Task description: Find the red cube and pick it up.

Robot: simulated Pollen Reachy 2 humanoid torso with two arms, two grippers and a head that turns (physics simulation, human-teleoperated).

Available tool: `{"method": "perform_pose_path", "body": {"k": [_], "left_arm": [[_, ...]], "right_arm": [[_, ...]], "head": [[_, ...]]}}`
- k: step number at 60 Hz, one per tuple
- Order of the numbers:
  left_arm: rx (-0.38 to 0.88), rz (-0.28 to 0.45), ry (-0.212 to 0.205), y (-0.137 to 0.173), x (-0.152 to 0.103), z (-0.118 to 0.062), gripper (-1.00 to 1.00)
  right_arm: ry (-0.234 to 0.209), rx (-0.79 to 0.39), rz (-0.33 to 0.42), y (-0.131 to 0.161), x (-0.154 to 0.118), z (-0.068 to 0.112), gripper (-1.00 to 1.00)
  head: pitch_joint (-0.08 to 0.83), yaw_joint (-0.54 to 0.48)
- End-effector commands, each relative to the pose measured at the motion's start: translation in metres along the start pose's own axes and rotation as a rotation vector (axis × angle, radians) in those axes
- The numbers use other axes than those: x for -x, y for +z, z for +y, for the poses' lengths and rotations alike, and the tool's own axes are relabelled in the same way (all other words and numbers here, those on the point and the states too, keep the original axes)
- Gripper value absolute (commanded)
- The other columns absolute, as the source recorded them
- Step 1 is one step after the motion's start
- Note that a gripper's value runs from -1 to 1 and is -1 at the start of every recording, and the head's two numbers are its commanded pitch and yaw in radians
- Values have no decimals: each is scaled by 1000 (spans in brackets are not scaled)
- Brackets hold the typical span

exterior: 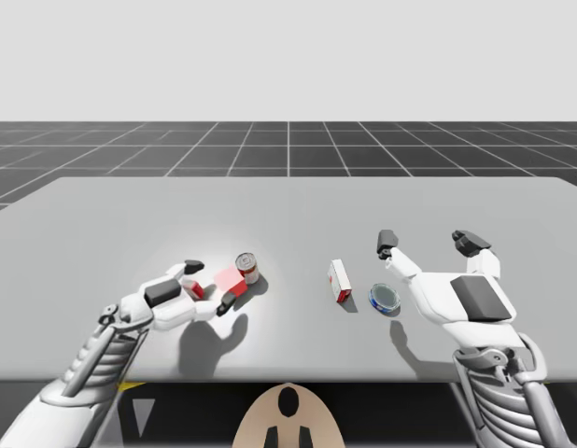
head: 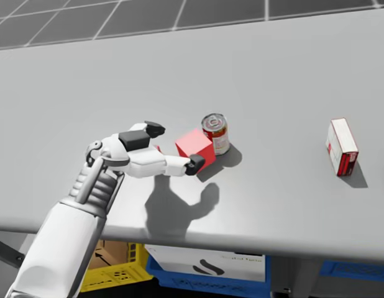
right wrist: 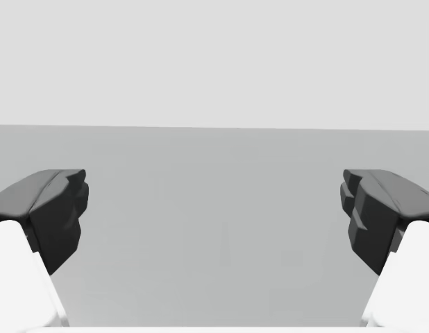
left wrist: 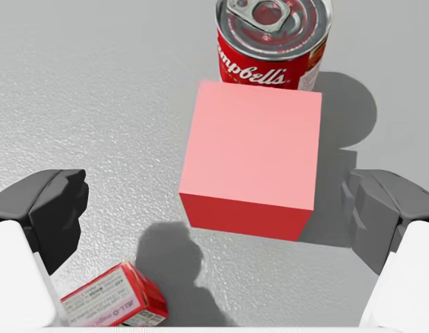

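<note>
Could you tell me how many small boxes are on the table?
2. One box lies under my left gripper; the other box sits between the red can and blue tin.

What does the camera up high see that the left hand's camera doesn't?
The high view adds my right gripper, open, a white-and-red box and a round blue tin on the table. The left wrist view adds the bare gaps between the red cube and each finger of my left gripper, so it is open. Both share the cube, the red can beyond it and a small red box.
</note>
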Motion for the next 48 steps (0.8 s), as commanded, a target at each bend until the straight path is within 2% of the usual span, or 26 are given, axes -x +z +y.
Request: {"method": "perform_pose_path", "body": {"k": [1,16,26,28,29,30,31,43,48], "left_arm": [[25,37,0,-25,-3,0,-1000],[40,88,-2,-57,0,-6,-1000],[53,107,-9,-62,5,-9,-1000],[50,106,-7,-62,6,-9,-673],[49,108,-7,-62,6,-9,-65],[51,109,-8,-62,7,-10,382],[53,110,-16,-62,8,-10,982],[55,109,-38,-59,10,-12,1000],[56,110,-42,-58,10,-13,1000]], "right_arm": [[-21,0,4,1,1,2,-1000],[-21,1,1,2,0,1,-1000],[-23,0,-1,2,0,0,-1000],[-23,1,-2,2,0,0,-1000],[-22,1,-2,2,0,0,-1000],[-22,1,-2,2,0,0,-1000],[-22,1,-2,2,0,0,-1000],[-24,6,-6,1,0,0,-1000],[-24,10,-13,1,0,0,-1000]], "head": [[704,250],[707,238],[705,234],[704,234],[703,234],[702,235],[700,235],[654,240],[585,241]]}}
